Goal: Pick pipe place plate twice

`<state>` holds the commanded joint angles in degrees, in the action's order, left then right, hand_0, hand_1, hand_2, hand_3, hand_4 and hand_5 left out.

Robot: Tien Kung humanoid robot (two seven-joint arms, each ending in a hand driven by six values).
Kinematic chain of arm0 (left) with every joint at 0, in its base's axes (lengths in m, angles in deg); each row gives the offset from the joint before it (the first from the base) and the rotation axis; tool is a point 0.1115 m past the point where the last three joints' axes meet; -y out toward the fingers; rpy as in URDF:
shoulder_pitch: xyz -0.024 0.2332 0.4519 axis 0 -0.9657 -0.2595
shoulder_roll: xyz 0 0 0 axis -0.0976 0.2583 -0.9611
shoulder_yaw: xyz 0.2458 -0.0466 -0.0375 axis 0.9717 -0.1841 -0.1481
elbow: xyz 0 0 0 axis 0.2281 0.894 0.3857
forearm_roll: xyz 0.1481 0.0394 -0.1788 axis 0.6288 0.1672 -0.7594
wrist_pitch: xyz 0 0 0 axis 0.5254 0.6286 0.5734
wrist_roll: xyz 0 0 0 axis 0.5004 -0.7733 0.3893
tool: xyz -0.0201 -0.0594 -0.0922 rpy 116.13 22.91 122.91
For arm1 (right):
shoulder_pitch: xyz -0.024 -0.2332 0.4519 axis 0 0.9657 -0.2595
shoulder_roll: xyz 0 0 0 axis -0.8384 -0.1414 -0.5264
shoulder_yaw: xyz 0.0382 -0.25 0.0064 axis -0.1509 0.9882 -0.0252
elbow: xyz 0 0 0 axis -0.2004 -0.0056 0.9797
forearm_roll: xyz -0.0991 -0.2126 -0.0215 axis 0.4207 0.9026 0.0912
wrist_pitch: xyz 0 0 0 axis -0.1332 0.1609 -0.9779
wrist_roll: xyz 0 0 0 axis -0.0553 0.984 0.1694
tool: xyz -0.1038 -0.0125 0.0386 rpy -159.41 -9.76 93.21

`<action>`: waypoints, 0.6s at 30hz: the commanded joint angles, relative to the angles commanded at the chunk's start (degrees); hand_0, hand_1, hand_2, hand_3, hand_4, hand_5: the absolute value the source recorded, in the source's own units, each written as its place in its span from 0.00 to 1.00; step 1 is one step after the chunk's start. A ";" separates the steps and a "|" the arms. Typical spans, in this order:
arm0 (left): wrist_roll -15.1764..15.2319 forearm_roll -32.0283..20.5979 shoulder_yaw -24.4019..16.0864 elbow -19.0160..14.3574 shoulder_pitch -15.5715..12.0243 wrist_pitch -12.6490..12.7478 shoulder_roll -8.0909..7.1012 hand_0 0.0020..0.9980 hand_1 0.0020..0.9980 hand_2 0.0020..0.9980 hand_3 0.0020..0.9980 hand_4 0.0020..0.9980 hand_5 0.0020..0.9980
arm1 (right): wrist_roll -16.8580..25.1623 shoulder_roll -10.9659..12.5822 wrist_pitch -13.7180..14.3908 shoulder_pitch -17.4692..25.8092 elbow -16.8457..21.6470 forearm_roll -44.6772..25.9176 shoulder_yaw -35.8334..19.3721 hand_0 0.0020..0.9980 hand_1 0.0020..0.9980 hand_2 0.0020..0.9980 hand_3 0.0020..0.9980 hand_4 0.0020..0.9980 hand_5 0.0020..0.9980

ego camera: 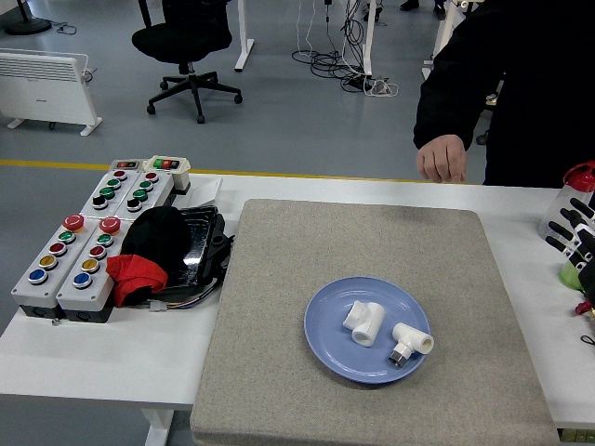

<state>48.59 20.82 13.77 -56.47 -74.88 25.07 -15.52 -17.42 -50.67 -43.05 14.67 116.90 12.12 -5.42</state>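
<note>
White bench fills the lower part of the view, and a grey felt mat covers its middle from the near edge back to the far one. On the mat, a little right of centre, sits a blue plate. Two white pipe fittings lie on the plate: a tee fitting near its middle, and just to its right a second fitting with a metal threaded end pointing toward the near rim. The two fittings lie close together but do not clearly touch.

At the right edge of the view, level with the far half of the mat, the right hand shows only partly, black and white, with its fingers spread and holding nothing. It is off the mat, well apart from the plate and both fittings, which lie to its left and nearer the camera. Something green sits just below it, and a red-topped object stands just behind it.

On the left of the bench are two grey button boxes with coloured buttons, two smaller ones behind them, and beside them a black tray holding a black and red cloth bundle.

At the far side, a person in dark clothing stands with one hand hanging loosely curled just above the bench's far edge. Beyond are a grey floor, an office chair and a white heater.
</note>
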 joint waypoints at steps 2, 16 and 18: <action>0.03 -0.11 0.08 0.00 0.02 -0.01 -0.02 0.72 0.76 0.73 0.68 0.41 1.00 | -0.03 0.02 0.00 0.01 0.01 -0.03 -0.07 0.80 0.77 0.85 0.84 0.55 0.58; 0.11 -0.73 0.36 0.00 0.42 0.03 -0.04 0.72 0.76 0.73 0.68 0.41 1.00 | -0.20 0.12 -0.16 -0.32 0.13 -0.28 -0.54 0.80 0.77 0.85 0.84 0.54 0.59; 0.11 -0.70 0.35 0.00 0.44 0.02 -0.04 0.72 0.76 0.73 0.68 0.41 1.00 | -0.26 0.12 -0.16 -0.32 0.14 -0.35 -0.56 0.80 0.77 0.85 0.84 0.54 0.59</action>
<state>48.69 20.12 14.12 -56.47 -74.44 25.08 -15.56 -17.68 -50.55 -43.21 14.35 117.04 11.77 -5.98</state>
